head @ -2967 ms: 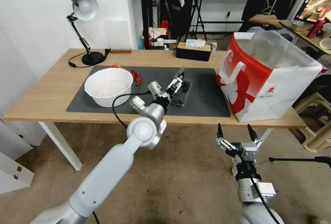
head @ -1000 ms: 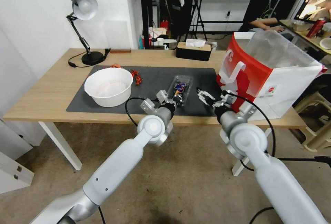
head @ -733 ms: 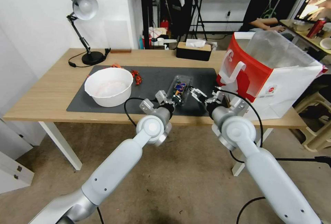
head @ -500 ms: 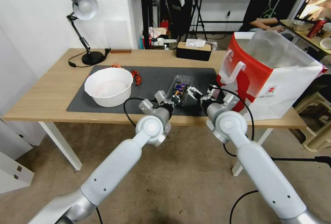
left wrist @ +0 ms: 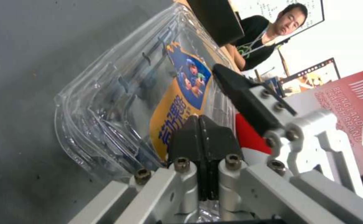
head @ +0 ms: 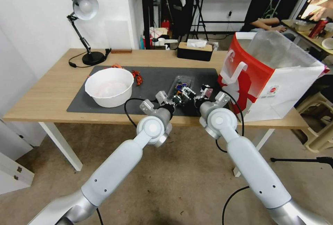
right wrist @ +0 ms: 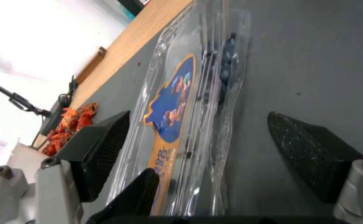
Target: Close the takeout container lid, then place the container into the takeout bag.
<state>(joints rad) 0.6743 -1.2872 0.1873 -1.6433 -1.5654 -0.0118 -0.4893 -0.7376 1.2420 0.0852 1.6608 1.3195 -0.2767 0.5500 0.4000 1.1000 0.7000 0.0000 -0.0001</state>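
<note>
Fingers of the left gripper (left wrist: 202, 137) are pressed together on the near rim of the takeout container (head: 181, 89), pinning it to the dark mat (head: 104, 105) toward the front edge of the bench (head: 45, 93). Its lid (left wrist: 181, 93), colourful label up, lies folded over the blueberries, though whether it has latched cannot be told. To the right, the right gripper (right wrist: 206, 155) holds its fingers spread, one on either side of the container and apparently not yet touching it. Near the right end of the bench stands the takeout bag (head: 277, 76), mouth open. Done well, the right fingers would probably close squarely across the container's width, gently since the thin plastic may buckle, before the left lets go.
</note>
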